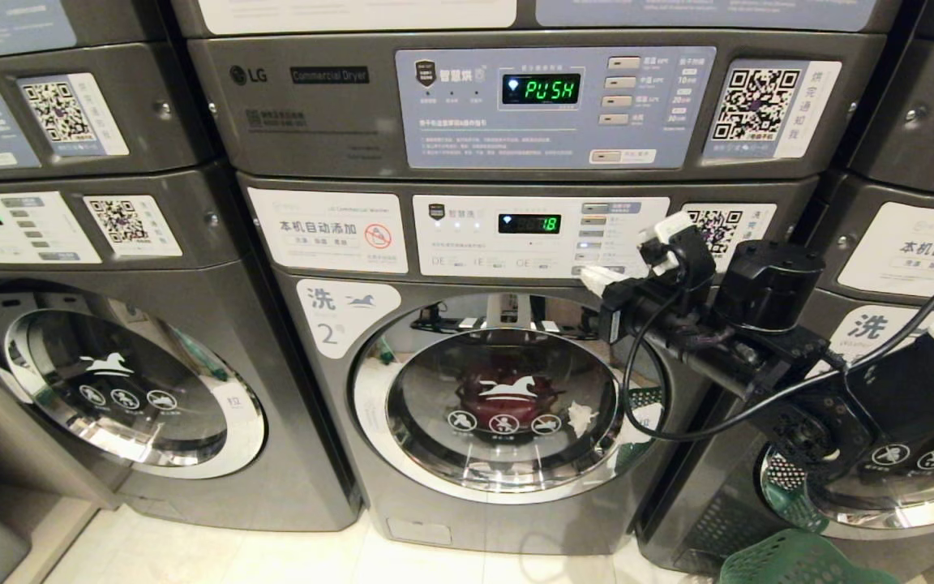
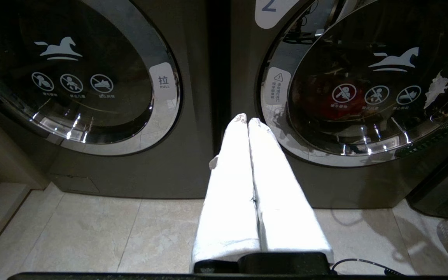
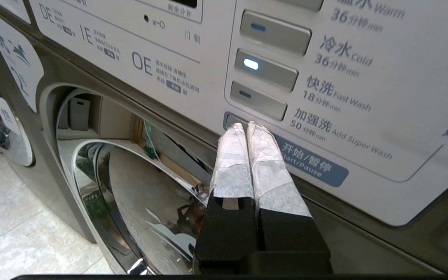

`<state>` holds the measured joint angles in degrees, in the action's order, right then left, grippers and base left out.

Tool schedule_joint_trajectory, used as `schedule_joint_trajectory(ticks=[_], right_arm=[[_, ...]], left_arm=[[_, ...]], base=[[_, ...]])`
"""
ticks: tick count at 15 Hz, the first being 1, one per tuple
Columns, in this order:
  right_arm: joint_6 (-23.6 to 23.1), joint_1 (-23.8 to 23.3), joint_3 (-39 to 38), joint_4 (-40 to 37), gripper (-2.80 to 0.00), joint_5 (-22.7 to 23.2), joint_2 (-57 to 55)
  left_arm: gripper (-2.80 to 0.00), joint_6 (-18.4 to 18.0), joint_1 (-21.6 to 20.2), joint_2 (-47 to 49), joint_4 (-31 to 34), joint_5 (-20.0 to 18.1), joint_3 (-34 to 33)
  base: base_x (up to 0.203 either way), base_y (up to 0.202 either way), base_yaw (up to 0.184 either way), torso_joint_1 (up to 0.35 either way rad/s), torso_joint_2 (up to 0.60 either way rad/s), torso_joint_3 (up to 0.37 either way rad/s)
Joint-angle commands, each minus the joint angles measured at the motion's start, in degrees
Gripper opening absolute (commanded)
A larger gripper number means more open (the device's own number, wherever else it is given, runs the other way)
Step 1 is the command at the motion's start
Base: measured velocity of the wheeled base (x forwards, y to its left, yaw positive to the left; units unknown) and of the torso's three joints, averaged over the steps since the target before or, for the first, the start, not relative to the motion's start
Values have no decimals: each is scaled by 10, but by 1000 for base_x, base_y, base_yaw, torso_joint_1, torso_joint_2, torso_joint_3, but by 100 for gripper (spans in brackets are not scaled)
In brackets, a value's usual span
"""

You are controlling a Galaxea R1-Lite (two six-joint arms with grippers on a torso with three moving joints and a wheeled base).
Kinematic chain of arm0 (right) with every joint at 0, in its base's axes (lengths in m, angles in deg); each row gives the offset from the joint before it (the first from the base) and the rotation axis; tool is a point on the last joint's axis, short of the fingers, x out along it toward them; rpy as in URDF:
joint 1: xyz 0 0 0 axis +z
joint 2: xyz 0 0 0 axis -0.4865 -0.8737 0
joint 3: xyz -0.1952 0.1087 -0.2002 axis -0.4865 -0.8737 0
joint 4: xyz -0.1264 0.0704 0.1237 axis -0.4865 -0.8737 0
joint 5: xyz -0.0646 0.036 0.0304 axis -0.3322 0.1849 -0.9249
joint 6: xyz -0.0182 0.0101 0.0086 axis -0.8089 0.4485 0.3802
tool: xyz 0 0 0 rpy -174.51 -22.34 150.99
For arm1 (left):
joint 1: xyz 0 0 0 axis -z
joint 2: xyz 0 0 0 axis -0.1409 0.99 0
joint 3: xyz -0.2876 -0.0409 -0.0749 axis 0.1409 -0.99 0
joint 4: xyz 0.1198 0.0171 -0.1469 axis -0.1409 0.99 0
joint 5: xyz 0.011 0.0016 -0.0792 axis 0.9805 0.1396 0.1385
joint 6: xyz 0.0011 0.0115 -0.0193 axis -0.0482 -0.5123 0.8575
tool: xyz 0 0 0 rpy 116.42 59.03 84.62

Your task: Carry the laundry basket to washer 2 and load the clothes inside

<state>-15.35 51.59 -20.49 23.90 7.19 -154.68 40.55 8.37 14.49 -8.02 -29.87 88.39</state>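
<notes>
1. Our right gripper has its white-wrapped fingers pressed together with nothing between them, tips at the start/pause button on the control panel of washer 2; closed fingers make one blunt point, which suits pressing a button.
2. Below the panel, washer 2's door looks shut, with red clothes behind the glass, so we judge loading done.
3. Our left gripper is also closed and empty, parked low by the gap between washer 2 and the left washer, out of the way.
4. The basket sits on the floor to washer 2's lower right, before the right washer.
</notes>
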Motion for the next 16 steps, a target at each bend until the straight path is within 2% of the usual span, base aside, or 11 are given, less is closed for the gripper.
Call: schedule_joint_trajectory(ticks=[1, 7, 9, 16], right_arm=[[-1, -2, -1, 4, -280, -3, -1], [0, -8, 1, 4, -280, -14, 0], [1, -8, 0, 4, -280, -36, 0], [0, -8, -3, 3, -280, -59, -4]], left_arm=[[-280, 0, 0, 0, 0, 0, 0], [-280, 0, 0, 0, 0, 0, 0], [-280, 0, 0, 0, 0, 0, 0], [-280, 0, 0, 0, 0, 0, 0]], base=[[0, 0, 0, 0, 0, 0], [0, 0, 0, 0, 0, 0], [0, 0, 0, 0, 0, 0], [0, 0, 0, 0, 0, 0]])
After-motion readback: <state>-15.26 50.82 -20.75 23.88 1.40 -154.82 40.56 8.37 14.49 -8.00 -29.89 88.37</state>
